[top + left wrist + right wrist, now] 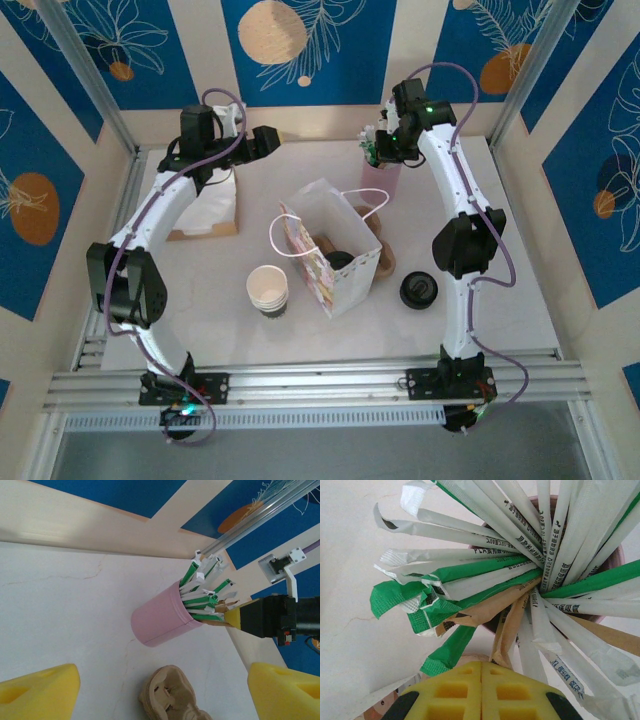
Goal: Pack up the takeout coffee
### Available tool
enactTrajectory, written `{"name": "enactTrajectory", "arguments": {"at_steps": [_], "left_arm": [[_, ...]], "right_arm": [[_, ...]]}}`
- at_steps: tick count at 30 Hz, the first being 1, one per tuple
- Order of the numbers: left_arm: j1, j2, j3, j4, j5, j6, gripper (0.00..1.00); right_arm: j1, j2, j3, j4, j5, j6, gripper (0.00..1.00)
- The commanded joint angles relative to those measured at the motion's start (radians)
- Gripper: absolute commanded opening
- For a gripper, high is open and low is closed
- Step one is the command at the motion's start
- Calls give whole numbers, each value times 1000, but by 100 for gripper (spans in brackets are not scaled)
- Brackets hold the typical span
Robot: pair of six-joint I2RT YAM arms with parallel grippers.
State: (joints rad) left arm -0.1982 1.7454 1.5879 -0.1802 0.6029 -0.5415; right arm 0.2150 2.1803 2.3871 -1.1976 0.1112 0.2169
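Right claw (377, 152) well apart from takeout coffee (341, 261) in bag (350, 287).

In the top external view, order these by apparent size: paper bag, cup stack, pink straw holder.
1. Paper bag, clearly the largest.
2. Cup stack and pink straw holder look alike. The right end effector covers part of the holder, so I do not rank them.

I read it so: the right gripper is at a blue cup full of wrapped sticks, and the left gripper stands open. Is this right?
Not quite. The cup is pink, not blue; the left wrist view shows it clearly. The rest holds: the right gripper is at this cup full of wrapped sticks, and the left gripper stands open.
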Motion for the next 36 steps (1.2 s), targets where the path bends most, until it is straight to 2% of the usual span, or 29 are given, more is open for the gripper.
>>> {"name": "enactTrajectory", "arguments": {"at_steps": [1,17,21,36], "left_arm": [[12,4,-8,21,31,-1,87],[11,1,-6,18,31,1,87],[12,3,0,13,32,3,87],[11,5,2,10,37,3,87]], "right_arm": [[5,-61,26,-8,16,-4,7],[2,-44,97,7,38,-5,6],[2,-38,103,18,33,-3,24],[21,-44,69,-24,-9,-13,25]]}}
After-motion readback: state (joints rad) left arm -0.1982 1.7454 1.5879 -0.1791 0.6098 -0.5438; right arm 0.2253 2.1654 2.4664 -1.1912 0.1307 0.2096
